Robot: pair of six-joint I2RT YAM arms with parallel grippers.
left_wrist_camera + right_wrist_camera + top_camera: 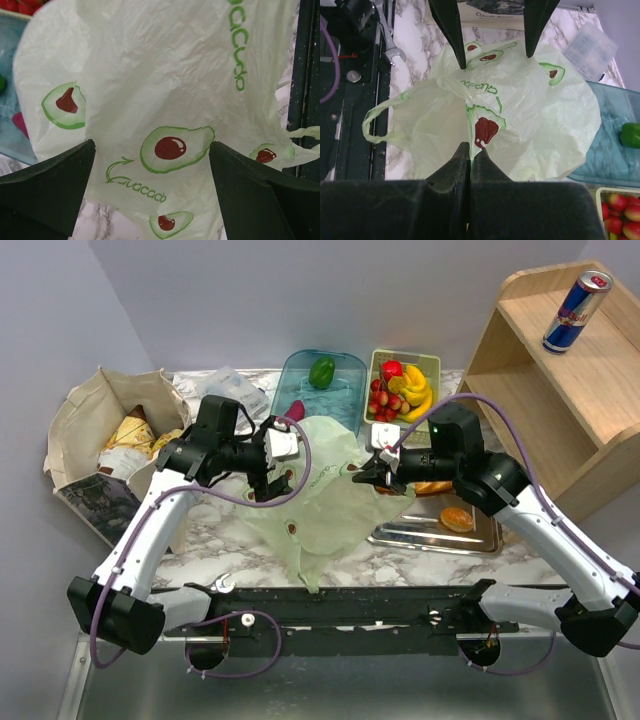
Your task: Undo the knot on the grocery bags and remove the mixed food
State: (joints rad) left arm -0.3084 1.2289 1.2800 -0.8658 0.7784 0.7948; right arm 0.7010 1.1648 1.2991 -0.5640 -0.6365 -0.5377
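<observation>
white marble tabletop by lilac walls carries thin pale green avocado-print bag, right gripper pinching it, left gripper spread wide

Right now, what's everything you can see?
pale green bag: one, avocado-printed green, middle of table
canvas tote: one, beige, far left
clear bin: one, bluish, behind the bag
bell pepper: one, green, in the bin
oval vegetable: one, magenta, in the bin
fruit tray: one, yellow-green, right of bin
strawberries: several, red, in fruit tray
bananas: one bunch, yellow, in fruit tray
metal tray: one, silver, right of bag
bun: one, golden, on metal tray
shelf: one, wooden, far right
can: one, blue-silver, on shelf
left fingers: two, black, open over bag
right fingers: two, black, shut on bag
</observation>
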